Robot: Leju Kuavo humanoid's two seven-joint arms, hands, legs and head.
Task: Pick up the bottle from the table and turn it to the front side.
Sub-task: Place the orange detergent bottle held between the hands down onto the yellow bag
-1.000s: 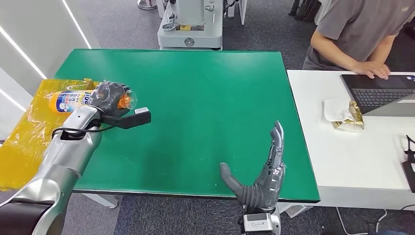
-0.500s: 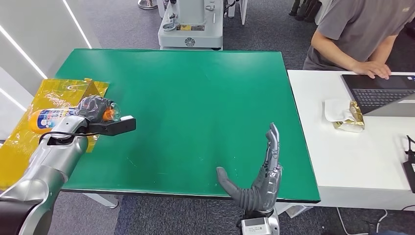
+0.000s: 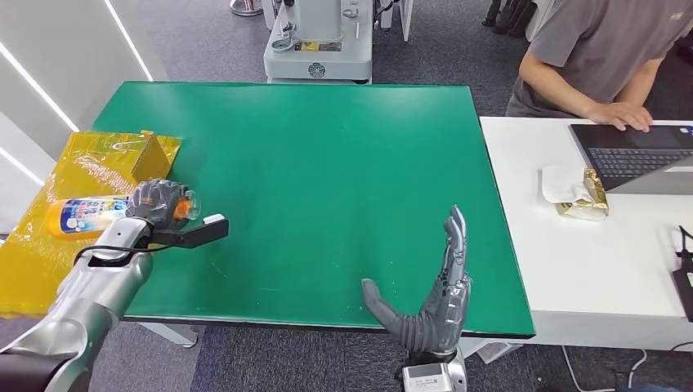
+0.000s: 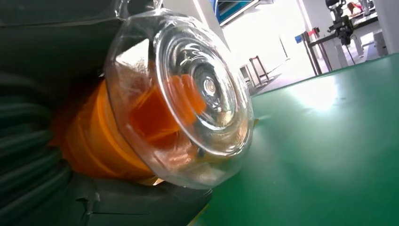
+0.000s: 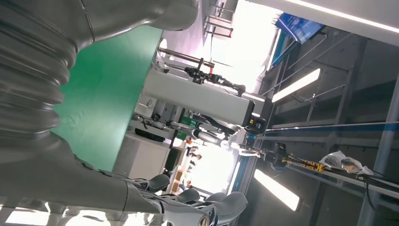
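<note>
One bottle [image 3: 86, 214] is lying on its side at the left edge of the green worktop [image 3: 327, 163], its body orange with a blue-and-white label and its neck end covered by a clear dome cap over an orange closure, which is looming large in the left wrist view [image 4: 188, 103]. Its long axis is running roughly left to right, the capped end pointing toward the middle of the worktop and the base pointing out over the yellow plastic sheet [image 3: 49, 245]. The left hand [image 3: 159, 204] is wrapping its dark fingers around the bottle near the cap, holding it low over the sheet and worktop edge. The right hand [image 3: 433, 298] is standing open at the near edge, fingers straight and upward, thumb out, holding nothing. Farther off, a person [image 3: 605, 57] is sitting at a laptop [image 3: 629, 151].
</note>
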